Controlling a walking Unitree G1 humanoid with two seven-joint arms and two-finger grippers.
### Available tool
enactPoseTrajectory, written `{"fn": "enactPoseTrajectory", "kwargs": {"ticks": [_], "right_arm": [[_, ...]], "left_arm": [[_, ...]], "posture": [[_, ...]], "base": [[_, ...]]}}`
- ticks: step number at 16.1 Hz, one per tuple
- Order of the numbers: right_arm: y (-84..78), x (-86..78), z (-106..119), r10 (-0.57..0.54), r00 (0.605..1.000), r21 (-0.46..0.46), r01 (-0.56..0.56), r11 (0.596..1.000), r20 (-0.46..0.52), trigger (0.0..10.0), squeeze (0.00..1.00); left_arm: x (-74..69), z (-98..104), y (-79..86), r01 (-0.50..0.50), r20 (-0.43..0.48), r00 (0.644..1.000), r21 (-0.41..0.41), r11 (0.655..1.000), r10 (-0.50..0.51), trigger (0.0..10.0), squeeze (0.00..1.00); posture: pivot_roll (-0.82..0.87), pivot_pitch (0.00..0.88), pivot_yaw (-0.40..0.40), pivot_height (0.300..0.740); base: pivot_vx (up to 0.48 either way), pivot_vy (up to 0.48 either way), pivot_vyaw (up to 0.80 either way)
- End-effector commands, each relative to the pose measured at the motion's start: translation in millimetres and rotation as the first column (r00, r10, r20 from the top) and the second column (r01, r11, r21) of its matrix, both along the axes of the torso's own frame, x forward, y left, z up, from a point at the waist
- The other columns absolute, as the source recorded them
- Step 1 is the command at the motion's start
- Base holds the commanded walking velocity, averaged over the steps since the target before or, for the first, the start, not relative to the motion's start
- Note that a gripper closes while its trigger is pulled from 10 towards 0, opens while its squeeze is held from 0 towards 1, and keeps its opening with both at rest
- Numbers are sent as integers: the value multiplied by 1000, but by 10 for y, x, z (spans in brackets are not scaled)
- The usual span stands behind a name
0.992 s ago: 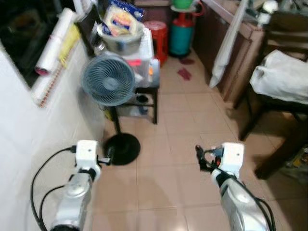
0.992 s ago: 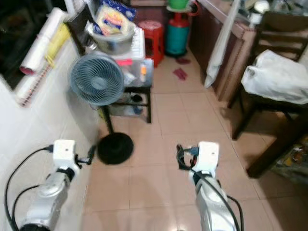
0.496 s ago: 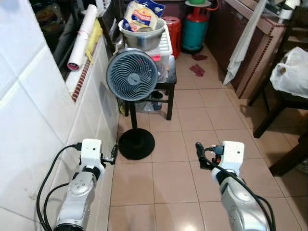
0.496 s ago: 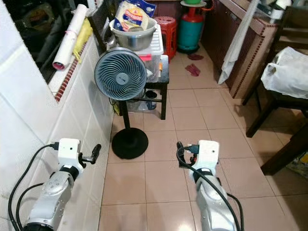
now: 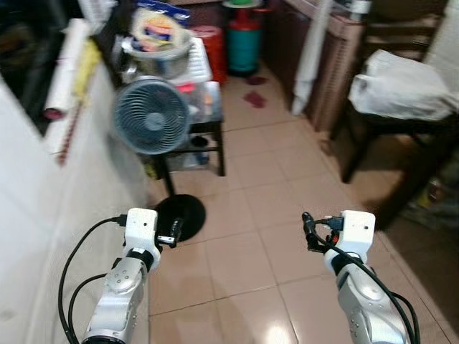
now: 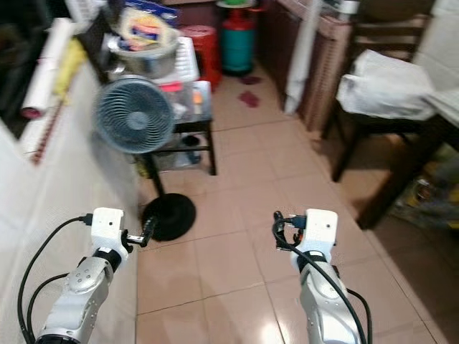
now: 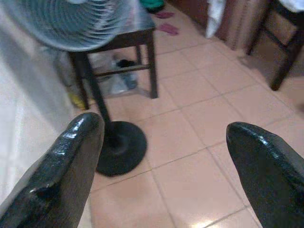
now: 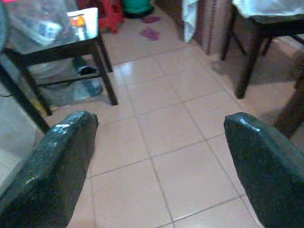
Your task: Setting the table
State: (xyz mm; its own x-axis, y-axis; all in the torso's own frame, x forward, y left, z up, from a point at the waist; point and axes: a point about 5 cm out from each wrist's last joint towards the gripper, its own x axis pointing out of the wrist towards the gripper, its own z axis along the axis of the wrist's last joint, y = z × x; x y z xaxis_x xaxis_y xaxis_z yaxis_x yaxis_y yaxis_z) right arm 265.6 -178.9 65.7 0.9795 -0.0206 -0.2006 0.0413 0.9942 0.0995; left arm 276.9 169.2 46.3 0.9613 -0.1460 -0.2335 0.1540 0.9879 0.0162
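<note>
Two grippers ride out in front of me, both empty. My left gripper (image 7: pixel 156 156) has its fingers spread wide, nothing between them but floor (image 5: pixel 258 179); my right gripper (image 8: pixel 156 152) is spread just as wide and touches nothing either. Both hang above the tiles at about the same height, left arm close to the white wall (image 5: pixel 29 215), right arm out over open floor.

Past the left gripper stands a fan (image 5: pixel 151 117) on its black round base (image 5: pixel 179 215), just ahead and slightly toward the middle. Behind the fan is a small dark stand (image 5: pixel 208 129) carrying a clear box and a metal bowl (image 5: pixel 154 54) with a packet in it. Further back I see a red stool (image 5: pixel 211 39) and a green gas cylinder (image 5: pixel 244 36).

I judge that the table I need lies ahead and to my right: a dark table leg (image 6: pixel 384 183) and edge show there, with a chair (image 5: pixel 373 122) carrying a white bag (image 5: pixel 398 86) next to it. Only a corner of the tabletop itself is in frame, and I can make out no plates or cutlery from here, so I cannot tell what there is to set. My right arm is clearly the nearer one to the table; the left is hemmed in by the wall and fan. The next move, as I read it, is a turn and walk rightward, not a reach.
</note>
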Motion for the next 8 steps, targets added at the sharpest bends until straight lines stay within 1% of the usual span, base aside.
{"fn": "enactPoseTrajectory", "kwargs": {"ticks": [1, 5, 8], "right_arm": [[22, 12, -4, 7, 1000, 5, -7, 1000, -3, 10000, 0], [17, 7, -2, 6, 1000, 2, -6, 1000, -3, 10000, 0], [15, -6, -9, 7, 1000, 1, -7, 1000, -7, 10000, 0]], "left_arm": [[8, 22, 15, 3, 4, 1000, -5, 1000, -3, 10000, 0], [-1, 25, -16, 14, 10, 1000, -8, 1000, -14, 10000, 0], [-24, 2, -14, 10, 0, 1000, -14, 1000, -10, 10000, 0]], "posture": [[-21, 50, 41, 740], [-25, 50, 40, 740], [-26, 56, 37, 740]], "base": [[0, 0, -781], [0, 0, -781], [0, -285, -781]]}}
